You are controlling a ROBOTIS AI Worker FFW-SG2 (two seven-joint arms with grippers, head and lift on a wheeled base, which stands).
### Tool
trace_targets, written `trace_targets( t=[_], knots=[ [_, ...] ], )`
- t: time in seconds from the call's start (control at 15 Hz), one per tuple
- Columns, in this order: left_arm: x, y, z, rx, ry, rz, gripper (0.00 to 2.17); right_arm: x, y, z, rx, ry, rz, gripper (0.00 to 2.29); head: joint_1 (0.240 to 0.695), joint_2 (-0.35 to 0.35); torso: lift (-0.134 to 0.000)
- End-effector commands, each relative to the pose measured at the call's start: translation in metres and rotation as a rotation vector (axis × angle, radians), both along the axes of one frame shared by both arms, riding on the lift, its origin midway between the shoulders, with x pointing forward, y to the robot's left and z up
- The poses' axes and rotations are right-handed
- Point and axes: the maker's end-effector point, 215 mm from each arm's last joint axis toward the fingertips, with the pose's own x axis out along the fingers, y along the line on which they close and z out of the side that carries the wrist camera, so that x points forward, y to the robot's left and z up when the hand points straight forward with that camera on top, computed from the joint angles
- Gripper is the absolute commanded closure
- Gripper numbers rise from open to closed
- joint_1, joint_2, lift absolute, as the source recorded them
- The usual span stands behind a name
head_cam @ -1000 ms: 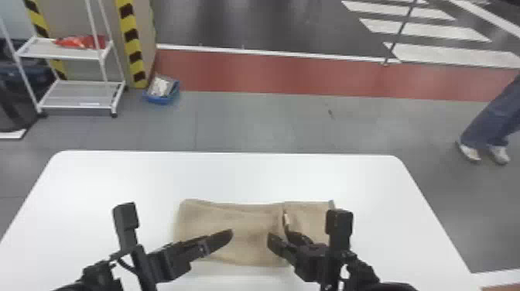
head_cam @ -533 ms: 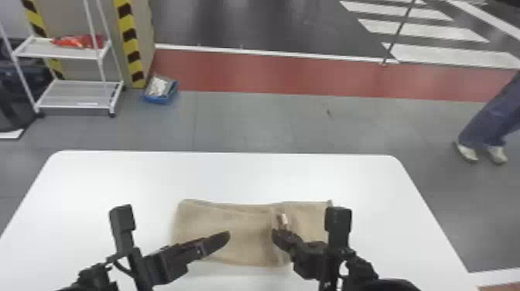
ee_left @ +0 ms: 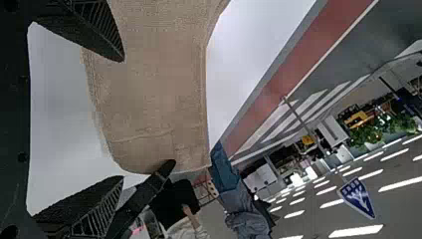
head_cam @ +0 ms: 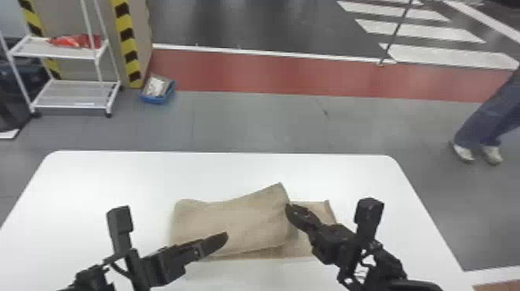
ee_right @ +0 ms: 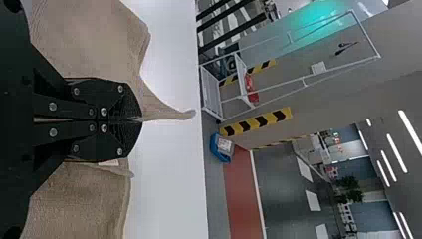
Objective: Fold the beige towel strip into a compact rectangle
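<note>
Flat black fingers, two pairs: those of the right gripper [head_cam: 289, 209] closed together, clamped on a fold of the beige woven cloth towel strip [head_cam: 236, 224]; those of the left gripper [head_cam: 225, 237] set wide apart, at the strip's near side. Towel strip upon a white, round-cornered worktop [head_cam: 116, 174], its upper layer raised to a peak beside the right gripper, a lower layer flat beneath.

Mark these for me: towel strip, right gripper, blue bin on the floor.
towel strip [head_cam: 236, 222]: head view, middle of its upper layer
right gripper [ee_right: 140, 120]: right wrist view, between the fingertips, where they pinch the cloth
blue bin [head_cam: 154, 101]: head view, its near wall
</note>
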Motion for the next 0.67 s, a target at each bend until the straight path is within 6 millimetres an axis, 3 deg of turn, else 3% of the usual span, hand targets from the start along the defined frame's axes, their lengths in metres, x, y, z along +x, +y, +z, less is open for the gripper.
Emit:
trace_targets(
  t=[0.0, 0.13, 0.4, 0.53, 0.6],
  knots=[
    [-0.002, -0.002, -0.001, -0.002, 0.006, -0.005, 0.04, 0.005, -0.020, -0.023, -0.010, 0.038, -0.033, 1.42, 0.695, -0.196, 0.000],
    [-0.007, -0.008, -0.001, -0.004, 0.011, -0.023, 0.04, 0.011, -0.025, -0.044, -0.022, 0.071, -0.045, 1.42, 0.695, -0.228, 0.000],
    [-0.017, -0.004, -0.008, -0.009, 0.030, -0.019, 0.04, 0.030, -0.031, -0.061, -0.045, 0.108, -0.056, 1.42, 0.695, -0.247, 0.000],
    [-0.020, 0.000, -0.006, -0.009, 0.030, -0.014, 0.04, 0.027, -0.029, -0.074, -0.063, 0.159, -0.059, 1.40, 0.695, -0.248, 0.000],
    [-0.024, 0.000, -0.007, -0.008, 0.036, -0.019, 0.04, 0.022, -0.029, -0.082, -0.070, 0.189, -0.067, 1.11, 0.695, -0.244, 0.000]
  ],
)
